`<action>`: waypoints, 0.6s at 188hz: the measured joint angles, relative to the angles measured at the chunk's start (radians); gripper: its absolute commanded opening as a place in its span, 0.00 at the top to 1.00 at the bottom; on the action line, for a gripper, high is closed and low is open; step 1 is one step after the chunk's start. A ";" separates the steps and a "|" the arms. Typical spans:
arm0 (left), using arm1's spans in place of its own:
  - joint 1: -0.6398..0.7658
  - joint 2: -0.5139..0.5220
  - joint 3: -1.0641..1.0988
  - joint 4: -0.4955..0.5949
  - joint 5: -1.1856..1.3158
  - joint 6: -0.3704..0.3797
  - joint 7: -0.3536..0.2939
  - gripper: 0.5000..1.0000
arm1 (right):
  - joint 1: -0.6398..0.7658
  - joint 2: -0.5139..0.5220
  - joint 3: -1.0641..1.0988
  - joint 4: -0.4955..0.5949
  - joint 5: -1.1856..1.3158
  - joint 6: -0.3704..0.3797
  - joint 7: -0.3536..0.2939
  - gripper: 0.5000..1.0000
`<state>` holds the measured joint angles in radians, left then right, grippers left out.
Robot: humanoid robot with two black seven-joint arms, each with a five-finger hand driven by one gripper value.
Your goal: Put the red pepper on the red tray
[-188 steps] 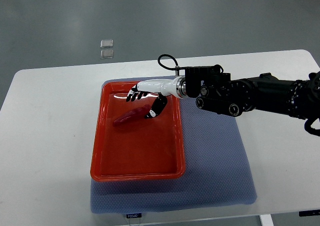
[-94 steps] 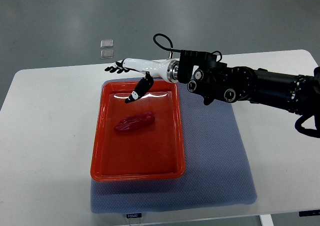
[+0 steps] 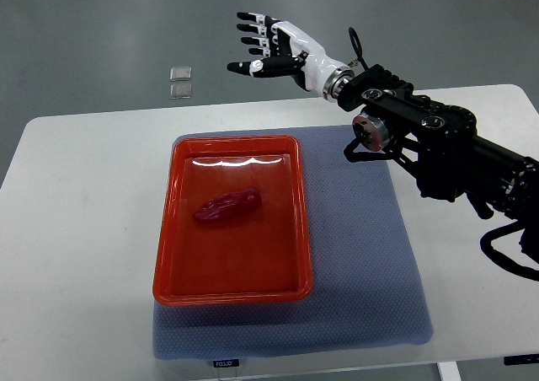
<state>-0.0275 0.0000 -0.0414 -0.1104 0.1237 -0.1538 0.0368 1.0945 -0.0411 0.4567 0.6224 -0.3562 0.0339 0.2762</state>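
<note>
Right hand lifted clear, fingers spread wide, empty | red pepper inside red tray

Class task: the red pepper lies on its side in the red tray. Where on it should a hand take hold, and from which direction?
Grip the red pepper across its thick middle, coming straight down from above. It lies flat and slanted, away from the red tray's walls, so both long sides are probably free for fingers; the tapered ends would likely slip. The right hand is open, off past the table.
</note>
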 measured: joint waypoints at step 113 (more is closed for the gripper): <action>0.002 0.000 0.000 0.000 0.000 0.000 0.000 0.00 | -0.202 -0.005 0.405 -0.127 0.222 0.020 -0.072 0.17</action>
<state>-0.0260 0.0000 -0.0418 -0.1108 0.1236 -0.1535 0.0368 0.8928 -0.0458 0.8619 0.4956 -0.1342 0.0540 0.2043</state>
